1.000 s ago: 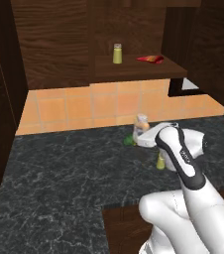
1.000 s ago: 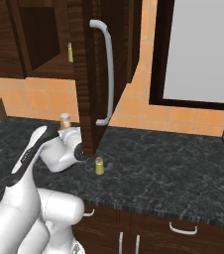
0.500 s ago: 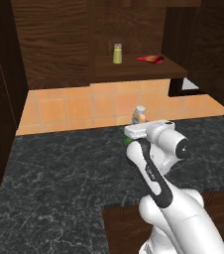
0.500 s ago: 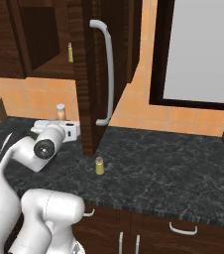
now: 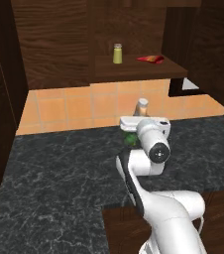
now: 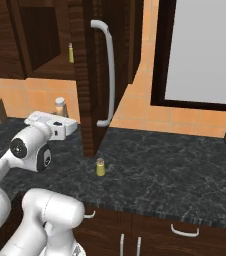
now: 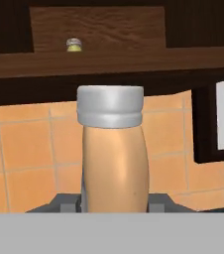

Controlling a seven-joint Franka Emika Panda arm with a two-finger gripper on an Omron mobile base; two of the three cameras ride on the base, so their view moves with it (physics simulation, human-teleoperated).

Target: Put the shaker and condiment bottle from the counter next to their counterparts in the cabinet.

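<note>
Peach condiment bottle (image 7: 115, 163) clamped in jaws, lifted higher than before, shaker (image 6: 100, 167) on counter (image 6: 175, 170).

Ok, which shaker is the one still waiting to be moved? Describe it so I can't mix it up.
Start at the open cabinet door with the long pale handle. Drop to the black counter just in front of its lower edge: the shaker stands there alone, small, yellow-green, grey-capped. Its twin sits up on the cabinet shelf beside a flat red item.
</note>
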